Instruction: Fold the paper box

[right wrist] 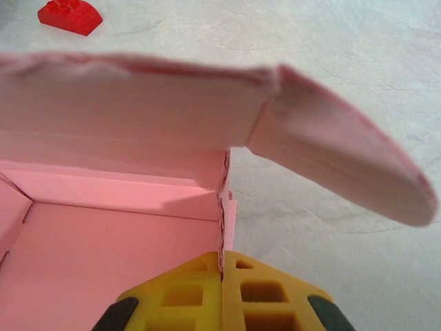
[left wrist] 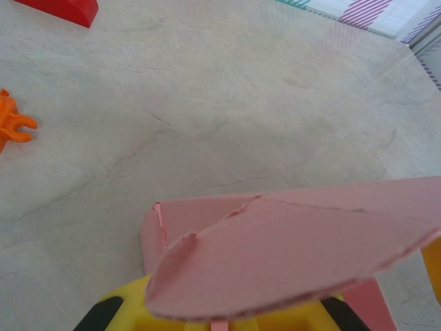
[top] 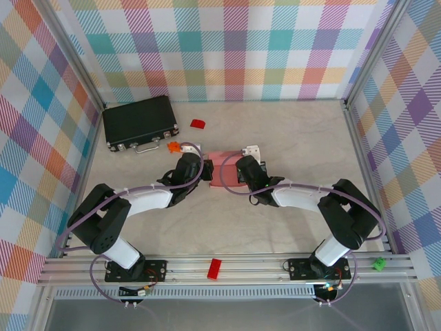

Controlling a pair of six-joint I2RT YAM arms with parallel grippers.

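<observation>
Pink paper box [top: 222, 169] sits on table [top: 296, 131], right of black case [top: 140, 122] & a bit nearer the arm bases, near the case but not touching. Box is half-formed: walls up, inside open. R gripper [right wrist: 222, 272] is on the box side away from the case, pressed together, pinching a thin card wall btw its yellow fingers [right wrist: 179, 296]. L gripper [top: 205, 169] is at the box side facing the case. Its fingers are mostly under a curved flap [left wrist: 296, 255] w/ a pink strip btw them; can't tell if clamped or slack. Red block [top: 198, 123] is just right of case, orange piece [top: 173, 146] by its near right corner.
</observation>
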